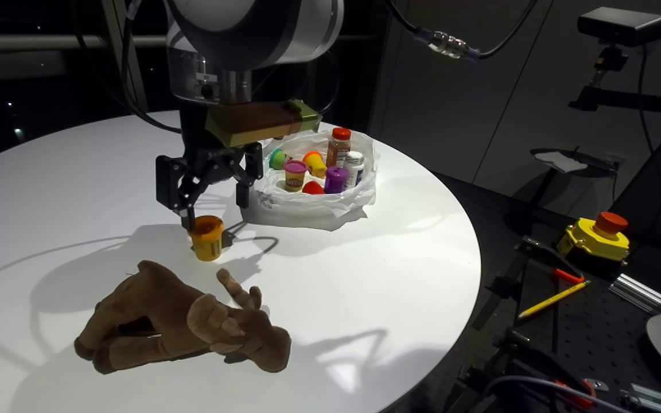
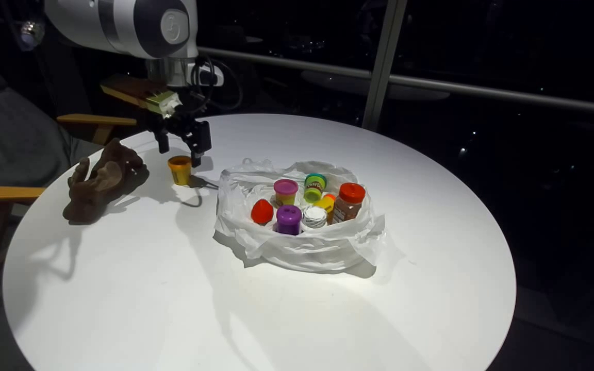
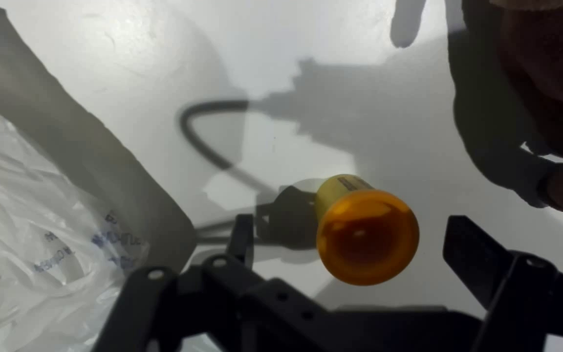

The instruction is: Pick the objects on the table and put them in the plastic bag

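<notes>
An orange-lidded yellow tub stands upright on the table in both exterior views [image 1: 208, 248] [image 2: 181, 174]. In the wrist view the tub [image 3: 367, 239] lies between the fingers, with space on both sides. My gripper [image 1: 214, 209] is open and empty, pointing down just above the tub; it also shows in an exterior view [image 2: 180, 153] and the wrist view [image 3: 350, 227]. A brown plush animal [image 1: 164, 312] lies on its side near the tub, also in an exterior view [image 2: 102, 180] and partly in the wrist view [image 3: 550, 73]. The white plastic bag [image 1: 307, 206] stands open [image 2: 297, 252].
The bag holds several tubs, a red-capped bottle [image 1: 339, 148], a white bottle [image 1: 354, 167] and a red item [image 2: 262, 212]. They stand on a round white table [image 2: 328, 319]. A chair [image 2: 13, 134] is beyond the table's edge.
</notes>
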Available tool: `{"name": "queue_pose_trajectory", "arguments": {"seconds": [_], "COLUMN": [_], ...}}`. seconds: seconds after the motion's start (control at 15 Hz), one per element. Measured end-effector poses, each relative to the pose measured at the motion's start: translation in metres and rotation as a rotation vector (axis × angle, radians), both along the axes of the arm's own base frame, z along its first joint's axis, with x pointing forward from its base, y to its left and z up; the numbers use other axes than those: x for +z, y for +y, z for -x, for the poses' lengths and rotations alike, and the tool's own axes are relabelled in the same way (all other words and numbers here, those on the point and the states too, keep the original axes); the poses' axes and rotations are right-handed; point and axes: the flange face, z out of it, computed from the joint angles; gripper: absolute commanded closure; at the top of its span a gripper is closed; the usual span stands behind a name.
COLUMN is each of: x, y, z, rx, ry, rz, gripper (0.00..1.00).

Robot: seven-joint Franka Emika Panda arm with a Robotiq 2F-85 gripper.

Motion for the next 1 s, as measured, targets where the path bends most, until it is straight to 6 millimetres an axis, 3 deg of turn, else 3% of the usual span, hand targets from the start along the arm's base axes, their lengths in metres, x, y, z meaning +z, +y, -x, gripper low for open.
{"name": "queue_pose_trajectory", "arguments": {"seconds": [0.47,0.53,0.6,1.0], "x": [-0.005,-0.007,-0.010,-0.026], "y": [0.017,0.019,0.020,0.013], "z": [0.001,0.000,-0.002,-0.020], "rx": [0.060,0.064,0.064,0.047], "ry": [-0.014,-0.013,-0.011,-0.009], "rz": [0.032,0.035,0.037,0.049], "gripper": [0.00,0.08,0.26,0.71]}}
